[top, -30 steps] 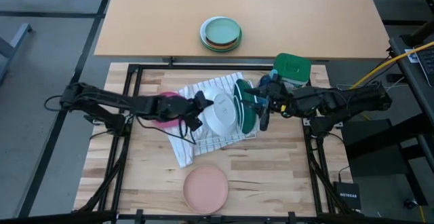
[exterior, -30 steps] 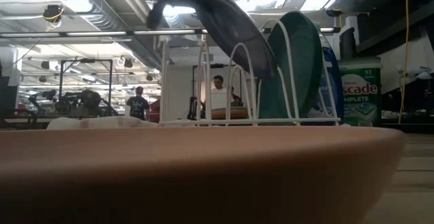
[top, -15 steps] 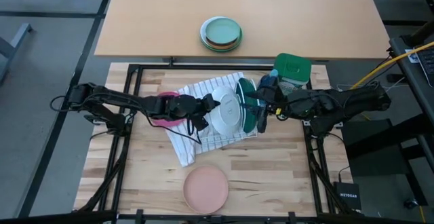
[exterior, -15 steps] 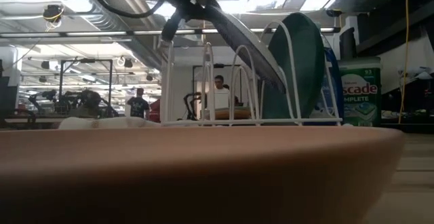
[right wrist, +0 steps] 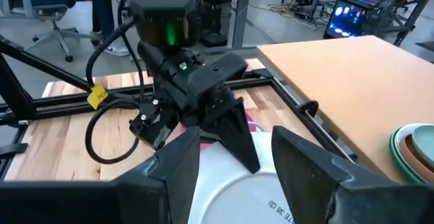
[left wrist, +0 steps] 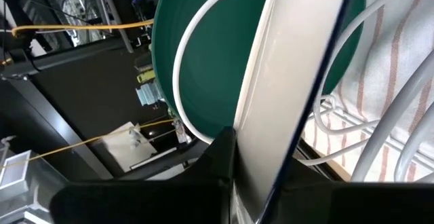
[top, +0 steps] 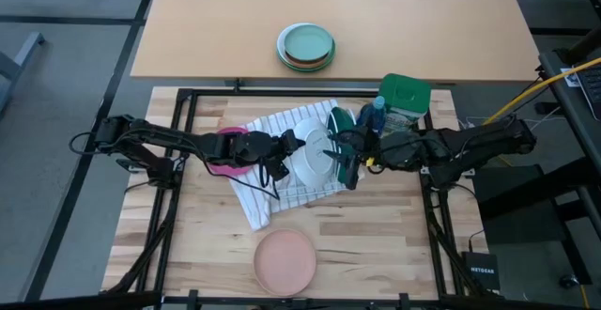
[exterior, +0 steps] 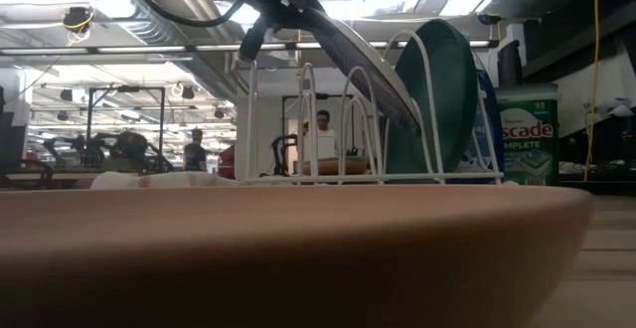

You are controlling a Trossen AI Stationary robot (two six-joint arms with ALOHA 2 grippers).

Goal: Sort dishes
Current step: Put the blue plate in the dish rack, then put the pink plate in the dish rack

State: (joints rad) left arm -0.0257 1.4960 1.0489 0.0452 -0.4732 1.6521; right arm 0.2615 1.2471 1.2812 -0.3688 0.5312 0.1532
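The left hand (top: 289, 147) is clamped on the rim of a white-faced plate with a dark blue edge (top: 315, 152), holding it tilted among the wires of the white dish rack (exterior: 343, 119); the left wrist view shows its dark fingers (left wrist: 217, 159) pinching that rim. Just past the plate, the large dark green plate (top: 340, 141) stands nearly upright in the next slot of the rack. Facing the left hand from across the plate, the right hand (top: 349, 160) hovers high over the rack with its fingers (right wrist: 305, 163) spread apart and gripping nothing. Under the rack lies a striped towel (top: 258, 207) on the wooden desk (top: 376, 235). Just behind the left hand, the magenta plate (top: 225, 155) lies beneath its arm. Farther off, toward the desk's front edge, the salmon-pink plate (top: 285, 261) rests alone. Beyond the right hand stand a blue bottle (top: 374, 115) and a green detergent tub (top: 406, 92). Farthest, stacked mint-green plates (top: 306, 46) sit on the other tabletop.
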